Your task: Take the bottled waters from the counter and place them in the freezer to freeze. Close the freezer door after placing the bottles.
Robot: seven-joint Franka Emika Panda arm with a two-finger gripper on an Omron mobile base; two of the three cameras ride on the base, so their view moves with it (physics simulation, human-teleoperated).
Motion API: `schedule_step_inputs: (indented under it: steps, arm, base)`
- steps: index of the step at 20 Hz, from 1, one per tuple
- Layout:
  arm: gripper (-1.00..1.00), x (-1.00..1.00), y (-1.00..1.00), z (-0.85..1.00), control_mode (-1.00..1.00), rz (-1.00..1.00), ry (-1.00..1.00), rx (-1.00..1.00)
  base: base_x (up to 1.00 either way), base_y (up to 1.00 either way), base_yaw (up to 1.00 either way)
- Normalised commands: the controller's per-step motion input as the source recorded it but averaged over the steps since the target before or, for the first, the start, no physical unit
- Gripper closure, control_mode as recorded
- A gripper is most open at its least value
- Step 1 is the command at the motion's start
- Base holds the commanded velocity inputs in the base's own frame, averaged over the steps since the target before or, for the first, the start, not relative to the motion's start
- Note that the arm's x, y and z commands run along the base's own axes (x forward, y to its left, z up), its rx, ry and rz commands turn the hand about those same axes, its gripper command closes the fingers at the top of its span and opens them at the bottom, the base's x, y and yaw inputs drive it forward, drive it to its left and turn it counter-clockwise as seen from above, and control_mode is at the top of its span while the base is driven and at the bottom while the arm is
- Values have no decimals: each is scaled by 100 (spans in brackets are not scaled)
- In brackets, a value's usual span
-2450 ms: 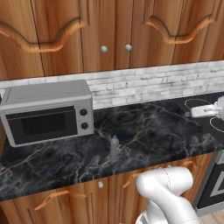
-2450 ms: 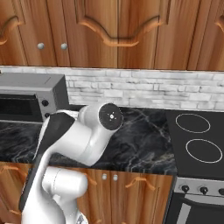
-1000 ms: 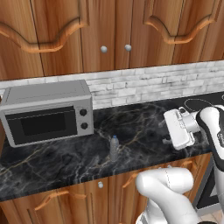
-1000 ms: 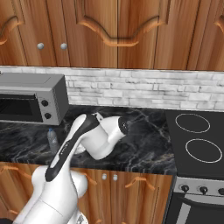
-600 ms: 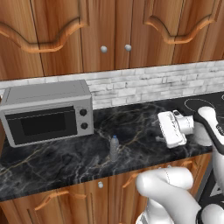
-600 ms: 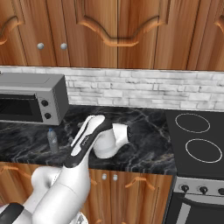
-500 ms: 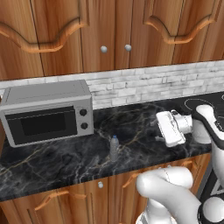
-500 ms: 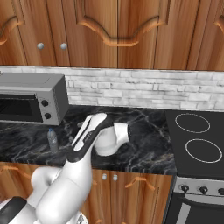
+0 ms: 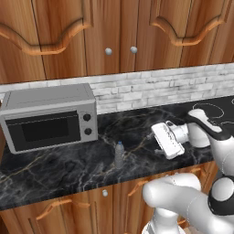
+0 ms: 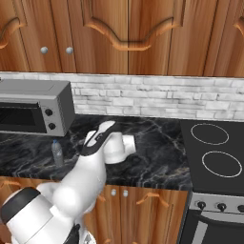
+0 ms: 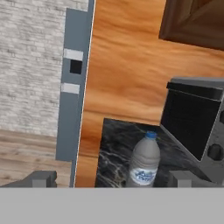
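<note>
The greyish bottled water with a blue cap [image 9: 119, 154] [image 10: 57, 152] [image 11: 144, 162] stands upright on the black marble counter [image 9: 59, 171] [image 10: 157, 157], in front of the microwave's right end. My gripper [image 9: 161, 139] [image 11: 111, 179] hovers to the bottle's right, level with it and well apart from it. It is open, and the fingertips [image 11: 42, 178] stand wide with nothing between them. The bottle sits right of centre in the hand view. Beyond the counter's end, a narrow slate-blue strip with a small black panel looks like the freezer door [image 11: 74, 83].
A silver microwave [image 9: 48, 116] [image 10: 33, 112] [image 11: 192, 118] sits at the back left of the counter. A black stovetop [image 10: 214, 152] lies to the right. Wooden wall cabinets [image 9: 114, 36] hang above a pale brick backsplash [image 9: 151, 87]. My arm [image 10: 90, 167] crosses the counter's front.
The hand has swung left along the counter toward the bottle, closing much of the gap. The bottle has stayed where it was.
</note>
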Motion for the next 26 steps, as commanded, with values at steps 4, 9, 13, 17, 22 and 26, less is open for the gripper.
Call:
schedule_step_inputs:
  steps: [4, 9, 13, 17, 22, 26]
  arm:
    - [-100, 1, 18, -21, -100, 5, 0, 0]
    - [-100, 2, 18, -21, -100, 2, 0, 0]
    - [-100, 2, 21, -14, -100, 0, 0, 0]
    - [-100, 21, 30, -18, -100, 0, 0, 0]
    - [-100, 20, 30, -16, -100, 0, 0, 0]
    - [-100, 5, 23, -10, -100, 0, 0, 0]
  base:
    - [0, 0, 0]
    - [0, 0, 0]
    - [0, 0, 0]
    - [0, 0, 0]
    - [0, 0, 0]
    - [0, 0, 0]
